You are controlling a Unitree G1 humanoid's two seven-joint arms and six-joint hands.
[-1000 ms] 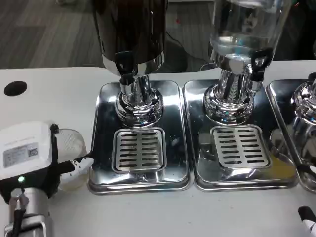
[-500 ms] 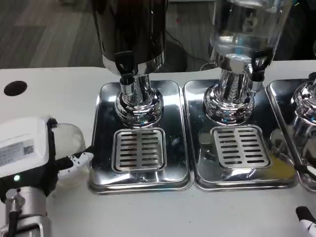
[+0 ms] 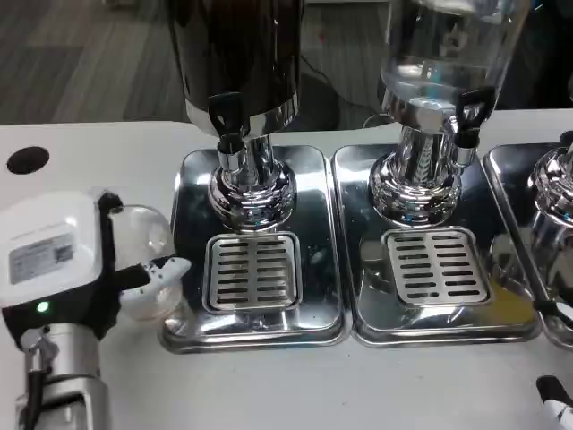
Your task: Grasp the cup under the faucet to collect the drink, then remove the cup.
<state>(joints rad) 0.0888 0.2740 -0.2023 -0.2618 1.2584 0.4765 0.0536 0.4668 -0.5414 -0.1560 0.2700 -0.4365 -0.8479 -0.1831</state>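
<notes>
- Since the picture of a second ago, the left hand has carried the cup toward the left dispenser's tray; the cup was then just beside the tray's left edge and now overlaps that edge.
- Wrapped round the clear plastic cup, the left hand holds it from the cup's left side, with a white and black fingertip curling across the front; the cup looks tilted a little toward the camera.
- Judging from this, the carry to the faucet is under way but unfinished: the cup is not yet on the slotted grate, and the dark dispenser's faucet stands well apart, up and to the right.
- No drink shows in the cup, so collecting has not begun.
- At the lower right corner, only two small black and white fingertips of the right hand show, spread apart.
- Next, the cup would need to travel further right and settle level on the grate under the spout.
</notes>
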